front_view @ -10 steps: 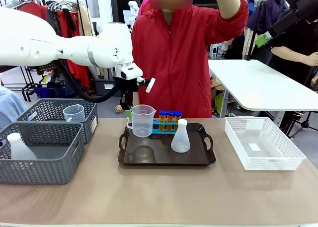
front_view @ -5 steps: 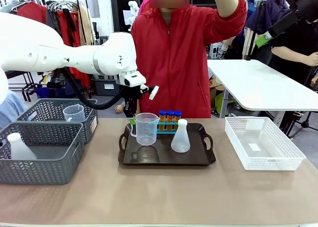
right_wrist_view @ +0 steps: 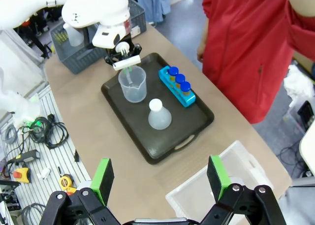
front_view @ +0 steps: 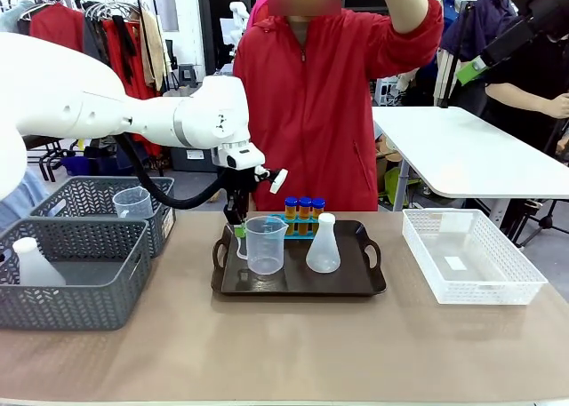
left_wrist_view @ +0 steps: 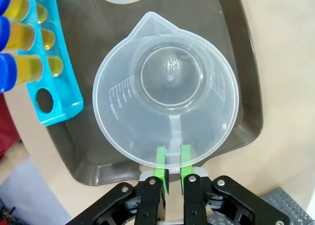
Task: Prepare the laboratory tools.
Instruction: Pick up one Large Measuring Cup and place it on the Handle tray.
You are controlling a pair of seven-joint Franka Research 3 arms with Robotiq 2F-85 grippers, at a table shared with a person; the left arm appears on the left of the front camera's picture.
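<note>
Green-padded fingers point(left_wrist_view: 161, 167) of the left gripper point(left_wrist_view: 171, 167) pinch the clear measuring beaker's point(left_wrist_view: 166, 94) handle in the left wrist view, above a dark tray point(left_wrist_view: 241, 62) beside the blue tube rack point(left_wrist_view: 51, 80).

Front view: the beaker stands on the tray's left part, near the conical flask point(front_view: 323, 244).

Right wrist view: the right gripper point(right_wrist_view: 160, 180) is spread wide, holding nothing, high over the table point(right_wrist_view: 98, 131).

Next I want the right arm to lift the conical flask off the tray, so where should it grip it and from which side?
Probably the narrow neck just under the white cap of the conical flask, coming straight down from above. It stands upright on the dark tray; its body flares wide, and the measuring beaker and tube rack stand close by.
</note>
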